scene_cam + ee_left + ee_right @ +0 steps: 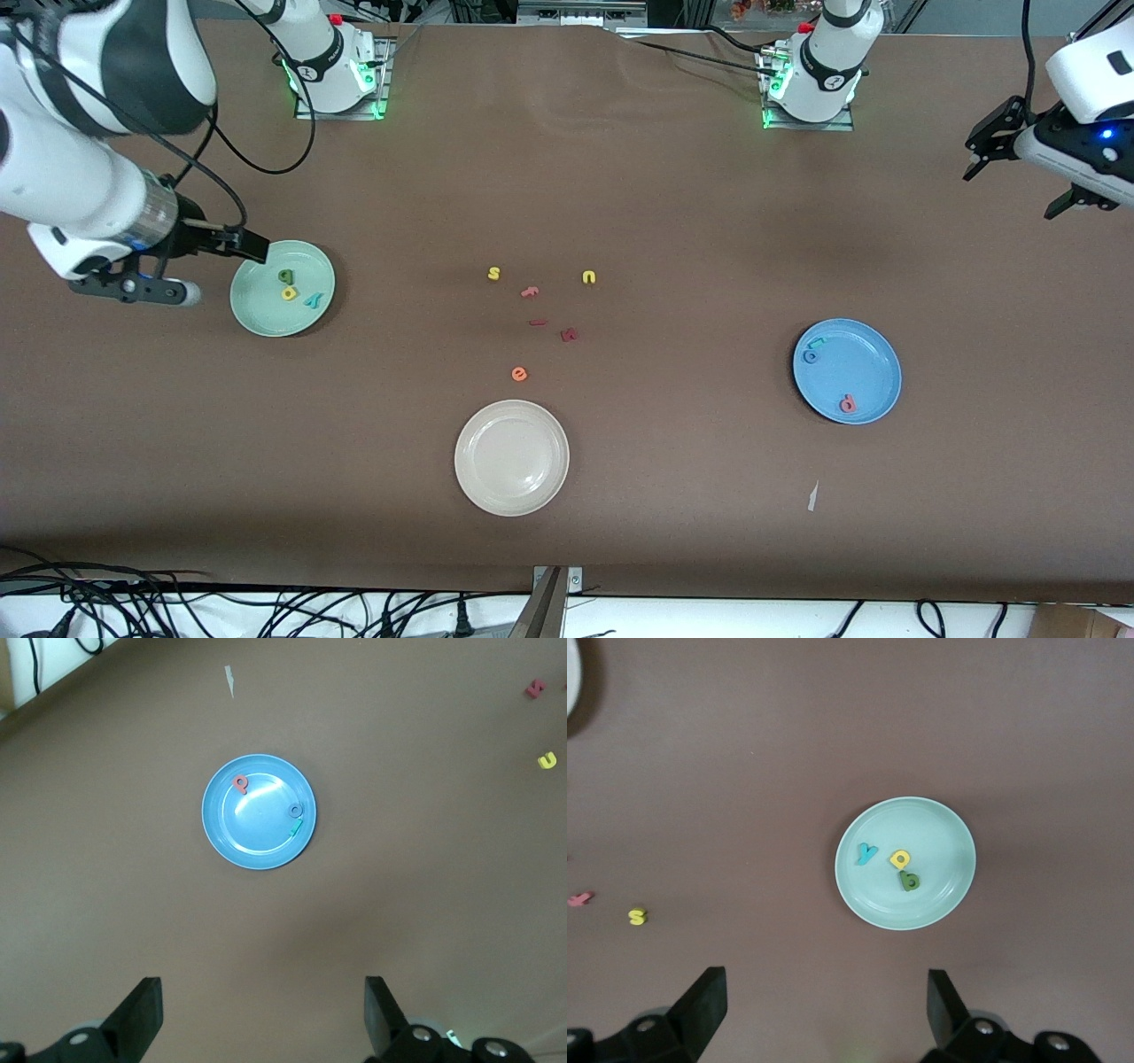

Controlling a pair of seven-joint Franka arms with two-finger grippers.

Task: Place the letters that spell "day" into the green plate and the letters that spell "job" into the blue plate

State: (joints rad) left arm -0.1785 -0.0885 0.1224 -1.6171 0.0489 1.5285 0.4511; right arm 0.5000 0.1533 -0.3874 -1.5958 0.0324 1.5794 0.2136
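With both grippers raised and fingers spread wide on nothing, the right gripper (819,1010) hangs by the rimmed mint green plate (257,310) and the left gripper (264,1014) over bare brown table toward the left arm's end from the blue plate (864,390). Foam green d (284,277), yellow a (288,293) and teal y (314,299) lie in the green plate. Teal j (816,343), blue ring o (810,356) and salmon b (848,404) lie in the glossy round blue plate.

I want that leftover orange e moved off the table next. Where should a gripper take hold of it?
The orange e lies flat and alone on the table, nearer the camera than the other loose letters. Likely best to come straight down from above and pinch across its outer edges; it looks too thin for a side approach.
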